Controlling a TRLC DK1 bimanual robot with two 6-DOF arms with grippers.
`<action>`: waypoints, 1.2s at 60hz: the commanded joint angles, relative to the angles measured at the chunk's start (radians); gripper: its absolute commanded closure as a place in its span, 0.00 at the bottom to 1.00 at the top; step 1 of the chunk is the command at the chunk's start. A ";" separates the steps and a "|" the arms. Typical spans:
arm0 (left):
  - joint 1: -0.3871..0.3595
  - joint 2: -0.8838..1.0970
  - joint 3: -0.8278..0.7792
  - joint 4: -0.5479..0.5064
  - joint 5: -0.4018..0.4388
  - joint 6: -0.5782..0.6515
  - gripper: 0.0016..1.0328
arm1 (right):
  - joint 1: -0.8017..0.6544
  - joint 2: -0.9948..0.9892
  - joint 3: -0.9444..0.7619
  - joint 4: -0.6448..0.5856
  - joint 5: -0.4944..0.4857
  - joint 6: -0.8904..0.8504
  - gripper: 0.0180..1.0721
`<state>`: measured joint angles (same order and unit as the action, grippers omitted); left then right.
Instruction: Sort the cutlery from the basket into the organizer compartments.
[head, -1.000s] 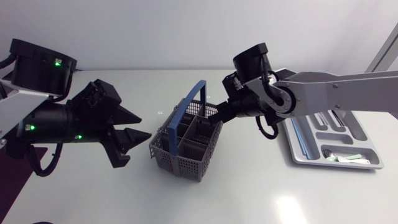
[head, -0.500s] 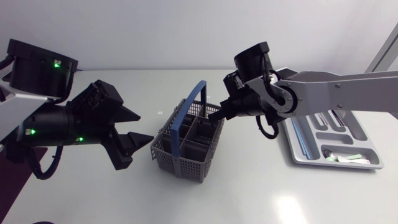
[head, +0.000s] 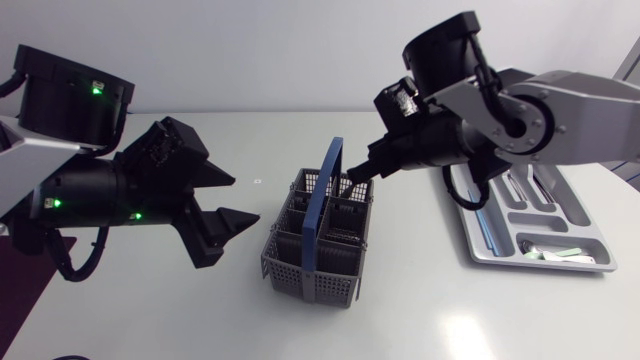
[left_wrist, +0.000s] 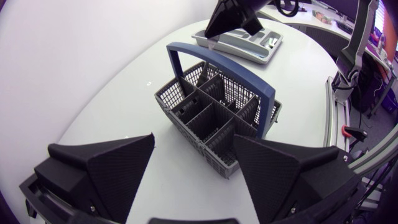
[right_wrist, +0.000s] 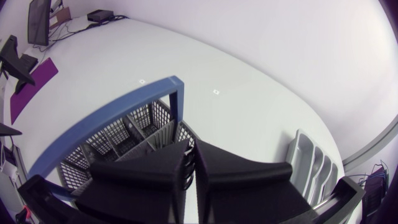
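the grey basket (head: 300, 262) stands near the middle of the desk (head: 420, 310), with its blue handle (head: 322, 205) arched upright over it from the far rim to the near rim. bare desk lies all around it, widest toward the near edge. a broad open strip separates it from the grey organizer (head: 480, 245), which lies flat on the right side of the desk, close to the curved edge. a few pieces of cutlery (head: 555, 255) lie in its compartments; which kinds they are i cannot tell.

the left claw (head: 228, 200) hangs just left of the basket, fingers spread wide with nothing between them. in the left wrist view the basket sits ahead of the gap, apart from both fingertips.

the right claw (head: 358, 173) comes in from the right and points down at the basket's far rim, beside the handle's far post. its fingers are pressed almost together, only a thin slit showing in the right wrist view, and a thin utensil is held between them. whether the tips touch the rim i cannot tell.
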<state>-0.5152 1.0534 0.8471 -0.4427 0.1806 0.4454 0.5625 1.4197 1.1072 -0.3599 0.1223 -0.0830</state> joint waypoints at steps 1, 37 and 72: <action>-0.019 0.019 0.040 0.004 -0.004 -0.002 0.07 | 0.010 -0.048 0.054 -0.033 -0.009 -0.020 0.95; -0.032 0.174 0.270 -0.122 0.138 0.059 0.05 | -0.019 -0.327 0.158 -0.271 -0.107 -0.147 0.95; -0.028 0.247 0.422 -0.295 0.362 0.180 0.05 | -0.087 -0.396 0.155 -0.306 -0.500 -0.179 0.95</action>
<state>-0.5510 1.2774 1.2221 -0.7025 0.5060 0.5823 0.4694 1.0386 1.2514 -0.6769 -0.3565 -0.2592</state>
